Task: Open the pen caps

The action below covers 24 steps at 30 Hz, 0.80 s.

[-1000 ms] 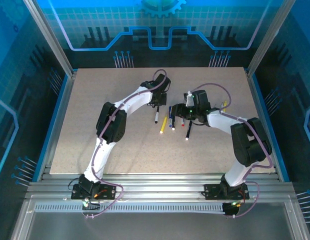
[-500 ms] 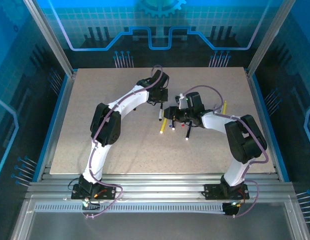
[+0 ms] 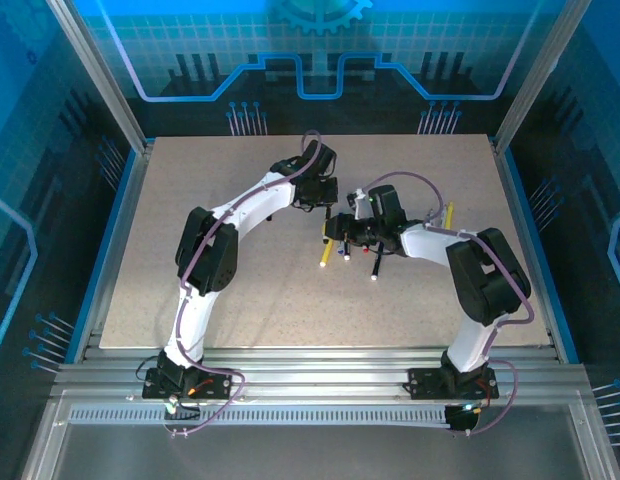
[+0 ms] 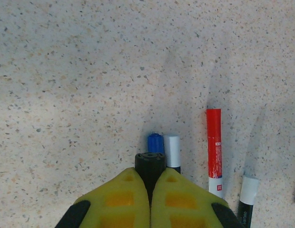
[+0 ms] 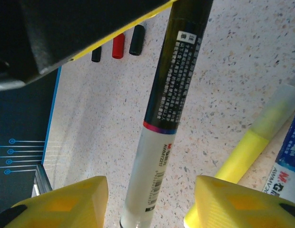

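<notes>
At the bottom centre of the left wrist view, the left claw (image 4: 150, 187) is clamped on a black pen (image 4: 150, 164). In the right wrist view that pen stands between the right claw's (image 5: 148, 190) parted fingers, clear of both. Three loose caps (image 5: 118, 46), black, red and black, lie on the tabletop (image 5: 223, 71) at upper left.

You have two white arms with black joints, the left arm (image 3: 205, 262) and the right arm (image 3: 487, 282). A purple cable (image 3: 398, 177) trails along each. Your gripper fingers (image 4: 116, 203) are yellow with black corners.
</notes>
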Available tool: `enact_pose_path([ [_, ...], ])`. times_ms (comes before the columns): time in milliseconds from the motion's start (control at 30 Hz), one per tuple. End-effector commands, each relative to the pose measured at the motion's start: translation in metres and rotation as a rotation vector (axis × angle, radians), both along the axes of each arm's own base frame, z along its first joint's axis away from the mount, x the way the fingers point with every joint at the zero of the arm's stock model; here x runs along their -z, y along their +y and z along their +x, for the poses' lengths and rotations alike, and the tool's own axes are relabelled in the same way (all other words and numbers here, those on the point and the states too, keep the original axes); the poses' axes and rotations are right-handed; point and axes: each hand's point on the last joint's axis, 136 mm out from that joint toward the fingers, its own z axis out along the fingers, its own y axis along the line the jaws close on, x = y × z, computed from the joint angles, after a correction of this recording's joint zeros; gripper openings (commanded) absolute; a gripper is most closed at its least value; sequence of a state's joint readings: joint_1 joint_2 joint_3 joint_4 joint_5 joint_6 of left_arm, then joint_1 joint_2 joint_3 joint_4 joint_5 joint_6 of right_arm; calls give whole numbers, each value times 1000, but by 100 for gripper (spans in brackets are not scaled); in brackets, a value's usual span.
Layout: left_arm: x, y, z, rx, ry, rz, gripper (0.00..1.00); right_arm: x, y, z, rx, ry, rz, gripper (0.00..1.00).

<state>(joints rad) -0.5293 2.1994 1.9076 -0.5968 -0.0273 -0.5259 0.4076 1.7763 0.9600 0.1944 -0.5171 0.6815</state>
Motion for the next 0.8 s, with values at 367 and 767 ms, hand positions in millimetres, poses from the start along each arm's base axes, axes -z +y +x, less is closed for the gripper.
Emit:
enact_pose_path([
  [367, -22, -16, -9, 30, -13, -82, 0, 6, 15, 0, -23, 29, -5, 6],
  [767, -12, -5, -8, 5, -3, -29, 29, 1, 13, -1, -20, 7, -11, 0],
])
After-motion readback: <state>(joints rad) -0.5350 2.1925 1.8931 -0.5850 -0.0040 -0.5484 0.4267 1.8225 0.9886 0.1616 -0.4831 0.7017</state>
